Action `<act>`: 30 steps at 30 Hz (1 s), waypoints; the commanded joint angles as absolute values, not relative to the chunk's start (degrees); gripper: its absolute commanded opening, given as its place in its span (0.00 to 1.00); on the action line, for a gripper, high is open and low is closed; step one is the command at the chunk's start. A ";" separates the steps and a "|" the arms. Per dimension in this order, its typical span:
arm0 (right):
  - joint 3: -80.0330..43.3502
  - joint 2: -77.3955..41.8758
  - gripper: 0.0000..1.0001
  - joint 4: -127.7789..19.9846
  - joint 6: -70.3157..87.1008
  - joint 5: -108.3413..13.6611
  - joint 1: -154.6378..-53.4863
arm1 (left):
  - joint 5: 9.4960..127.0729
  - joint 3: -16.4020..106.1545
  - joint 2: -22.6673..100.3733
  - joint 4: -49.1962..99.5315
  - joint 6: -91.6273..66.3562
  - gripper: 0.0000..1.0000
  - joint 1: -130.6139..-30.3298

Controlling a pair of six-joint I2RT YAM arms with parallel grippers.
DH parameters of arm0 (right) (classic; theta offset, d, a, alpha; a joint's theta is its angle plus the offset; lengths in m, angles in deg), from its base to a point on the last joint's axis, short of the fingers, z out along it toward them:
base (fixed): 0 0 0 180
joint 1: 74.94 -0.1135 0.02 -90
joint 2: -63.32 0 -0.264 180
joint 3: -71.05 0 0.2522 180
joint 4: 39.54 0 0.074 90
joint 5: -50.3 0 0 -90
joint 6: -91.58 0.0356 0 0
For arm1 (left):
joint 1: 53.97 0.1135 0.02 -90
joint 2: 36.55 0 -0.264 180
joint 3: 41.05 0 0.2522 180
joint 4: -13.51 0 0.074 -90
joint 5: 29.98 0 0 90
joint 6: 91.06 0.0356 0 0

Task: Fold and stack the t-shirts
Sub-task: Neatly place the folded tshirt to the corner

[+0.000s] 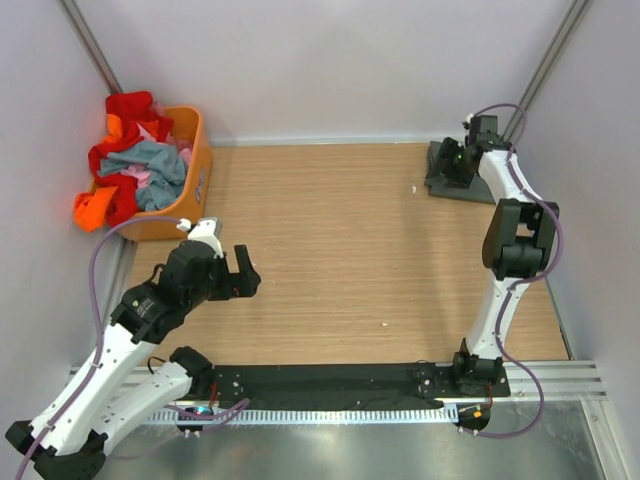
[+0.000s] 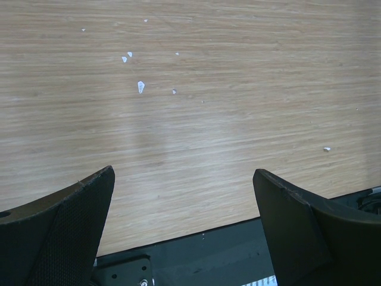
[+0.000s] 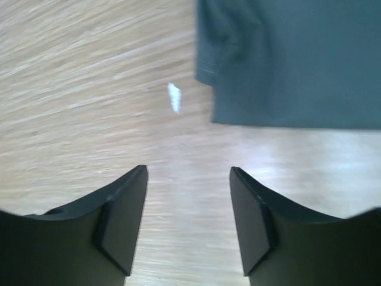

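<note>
The left pincer [image 2: 183,179] and right pincer [image 3: 188,176] are both spread wide. A dark grey t-shirt [image 3: 297,59] lies on the worktop [image 1: 350,250] just past the right one.

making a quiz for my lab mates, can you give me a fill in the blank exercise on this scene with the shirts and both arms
1. The heap of red, orange, pink and blue-grey cloth t-shirts lies in the rigid ___ plastic basket.
2. The folded dark grey cloth t-shirt lies at the far ___ corner of the wooden table.
3. The jaws of the left arm stand ___ over bare wood.
4. The jaws of the right arm grip ___.

Missing words: orange; right; open; nothing
</note>
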State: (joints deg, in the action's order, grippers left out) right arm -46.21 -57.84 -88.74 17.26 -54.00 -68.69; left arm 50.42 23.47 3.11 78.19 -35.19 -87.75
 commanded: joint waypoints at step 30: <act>-63.20 -75.89 0.37 -99.27 20.39 -28.80 -61.40 | 50.35 23.86 3.26 76.93 -35.25 1.00 -87.72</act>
State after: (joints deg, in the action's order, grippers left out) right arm -59.50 -73.49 -97.57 19.77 -30.64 -62.03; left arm 50.37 23.45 2.87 78.17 -35.19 -87.75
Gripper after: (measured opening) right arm 0.368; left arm 0.996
